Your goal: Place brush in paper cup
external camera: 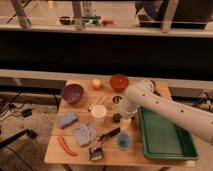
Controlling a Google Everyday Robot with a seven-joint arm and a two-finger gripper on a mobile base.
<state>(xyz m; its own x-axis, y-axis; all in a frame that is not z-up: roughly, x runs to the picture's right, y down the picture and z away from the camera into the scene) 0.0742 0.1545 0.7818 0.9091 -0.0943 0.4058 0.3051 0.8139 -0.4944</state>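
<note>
The brush (106, 137) lies on the table's front part, its black handle angled up to the right and its grey head (95, 153) near the front edge. The off-white paper cup (99, 114) stands upright in the middle of the table, just behind the brush. My gripper (118, 118) hangs from the white arm (160, 107), right of the paper cup and just above the far end of the brush handle. It holds nothing that I can see.
A green tray (165, 136) fills the table's right side. A small blue cup (123, 142) stands by the brush handle. A grey-blue cloth (85, 134), blue sponge (66, 120), orange-red stick (66, 146), purple bowl (72, 93), orange (96, 84) and red bowl (119, 82) are around.
</note>
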